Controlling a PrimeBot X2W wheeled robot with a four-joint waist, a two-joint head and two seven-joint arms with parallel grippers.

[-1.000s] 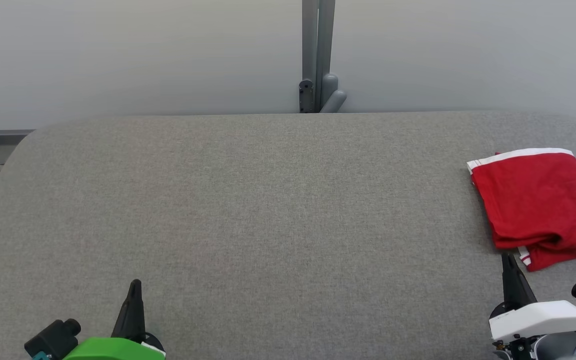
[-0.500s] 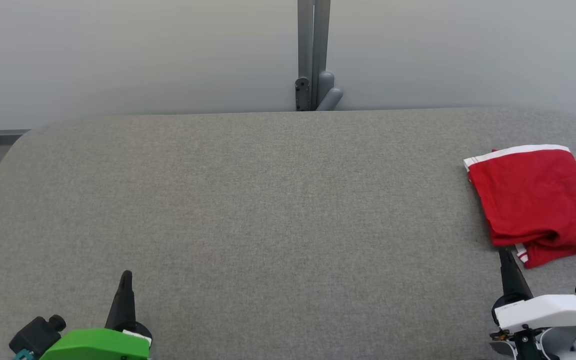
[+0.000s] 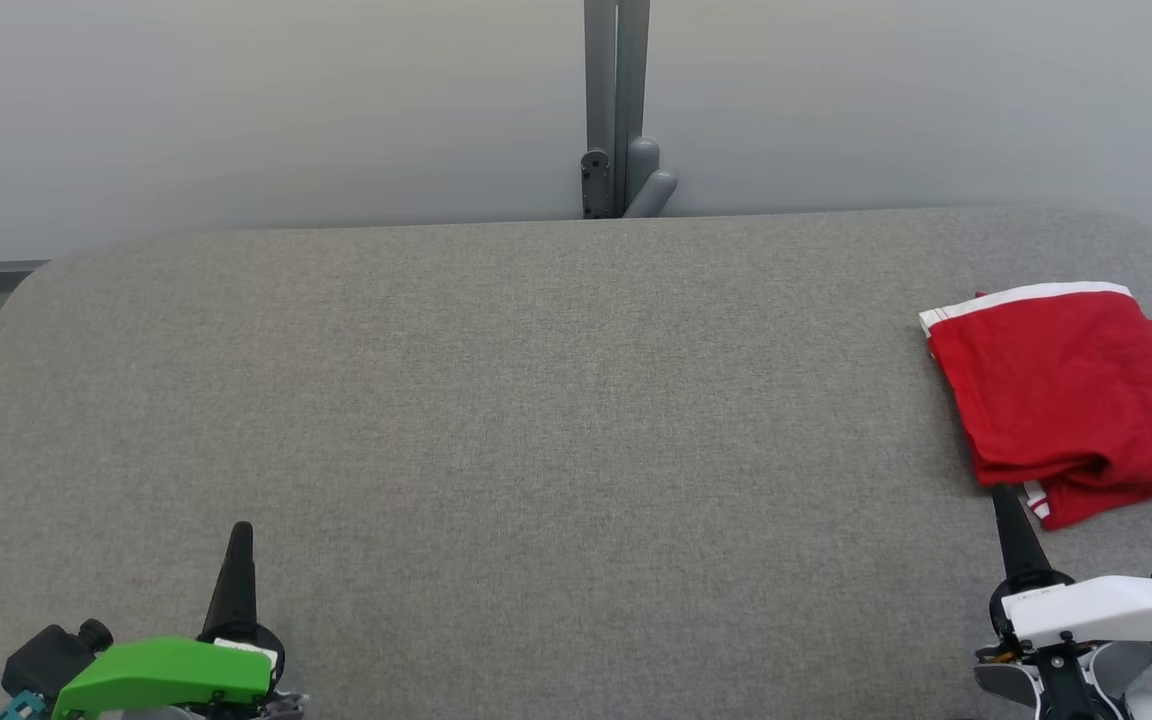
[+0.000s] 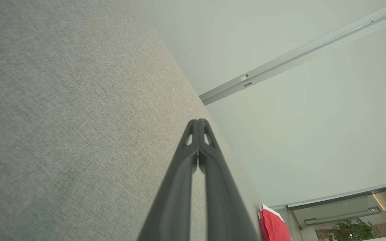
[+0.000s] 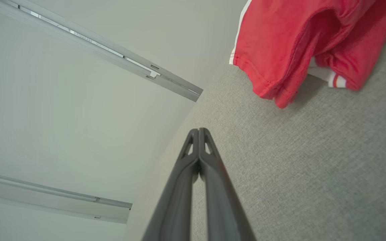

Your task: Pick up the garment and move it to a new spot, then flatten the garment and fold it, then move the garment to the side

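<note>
The garment [image 3: 1071, 400] is red with white trim, folded in a loose pile at the far right of the grey table [image 3: 536, 400]. It also shows in the right wrist view [image 5: 297, 40] and as a small red patch in the left wrist view [image 4: 275, 227]. My right gripper [image 3: 1001, 495] is shut, empty, its tip just short of the garment's near edge. Low on the left, my left gripper [image 3: 241, 530] is shut and empty, far from the garment. Both pairs of fingers are pressed together in the wrist views [image 4: 198, 121] [image 5: 198, 130].
A grey post with a bracket [image 3: 616, 150] stands behind the table's far edge, against a pale wall. The table's rounded corners show at the left and right. Wide bare fabric lies between the grippers.
The whole head view has shifted, so the camera moved. Both grippers sit a little higher in the picture and stay shut; the garment lies as before.
</note>
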